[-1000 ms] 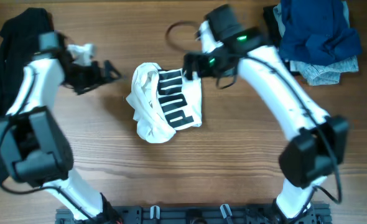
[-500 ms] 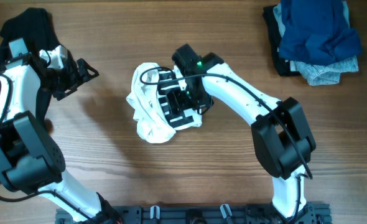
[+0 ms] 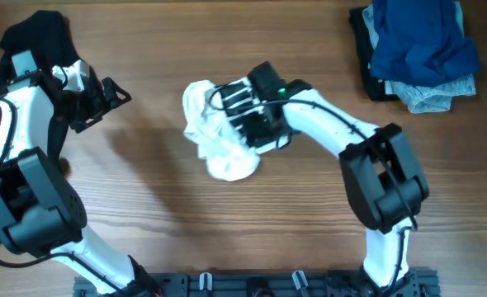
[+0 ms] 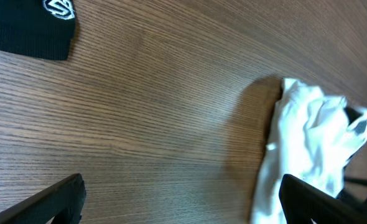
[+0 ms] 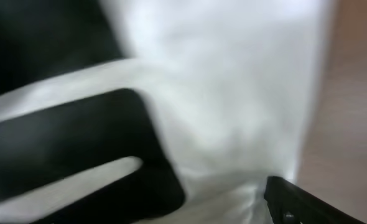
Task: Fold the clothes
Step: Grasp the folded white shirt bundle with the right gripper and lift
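Note:
The white T-shirt lies crumpled in a heap at the table's middle, with its black print mostly hidden in the overhead view. My right gripper is pressed down into its right side. In the right wrist view, white fabric with black print fills the frame; one finger shows at the far right and the jaws look spread. My left gripper is open and empty, well left of the shirt. The left wrist view shows its jaws over bare wood and the shirt to the right.
A black garment lies at the far left corner; its white logo shows in the left wrist view. A pile of dark blue, black and pale teal clothes sits at the far right corner.
My right gripper came down from the shirt's far right edge onto the shirt and pushed it right, bunching it and hiding the print. My left arm drew back left, then stayed still.

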